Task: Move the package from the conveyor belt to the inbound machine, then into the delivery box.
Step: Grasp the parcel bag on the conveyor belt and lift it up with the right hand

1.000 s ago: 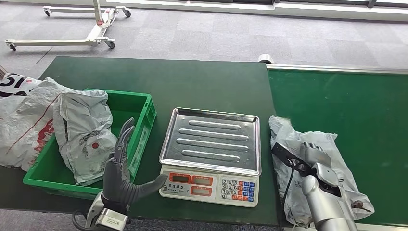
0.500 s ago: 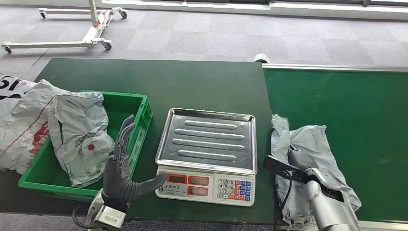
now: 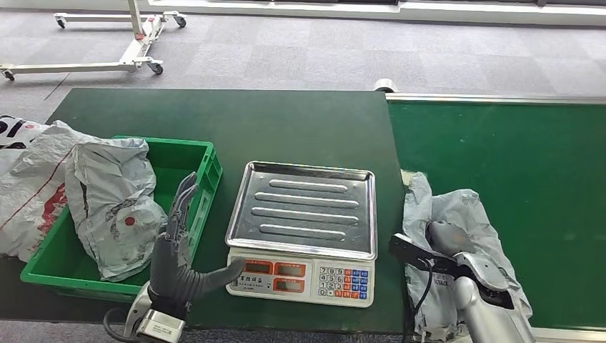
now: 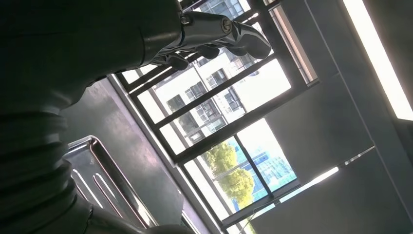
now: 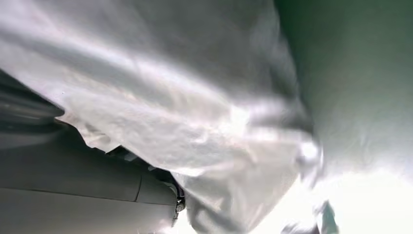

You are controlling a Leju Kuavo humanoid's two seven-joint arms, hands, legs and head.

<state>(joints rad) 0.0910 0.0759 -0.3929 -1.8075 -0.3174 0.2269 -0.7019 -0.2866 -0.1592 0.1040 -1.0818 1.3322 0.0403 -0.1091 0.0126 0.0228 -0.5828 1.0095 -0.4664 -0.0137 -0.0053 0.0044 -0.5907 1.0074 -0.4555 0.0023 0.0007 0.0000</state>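
Note:
A crumpled grey plastic package [image 3: 461, 211] lies on the green conveyor belt [image 3: 514, 150], at its left edge beside the scale. My right hand [image 3: 449, 241] is dug into its near part and grips the bunched plastic, which hides the fingers. The right wrist view has the package [image 5: 170, 97] pressed close against my right hand [image 5: 73, 180]. The inbound machine is a weighing scale with a bare steel tray [image 3: 300, 211]. My left hand [image 3: 175, 246] stands open and upright between the scale's front left corner and the green crate [image 3: 204, 153], holding nothing. Its fingers [image 4: 214, 34] are spread beside the crate.
The green crate at the left holds a grey bag [image 3: 114, 207], and a white bag [image 3: 28, 186] lies over its left rim. A dark green table [image 3: 236, 121] carries crate and scale. A wheeled white frame [image 3: 136, 43] stands on the floor beyond.
The whole picture has shifted a little as the camera moved. Under my right hand the package has bunched up and the fingers have sunk into it. My left hand has held its pose.

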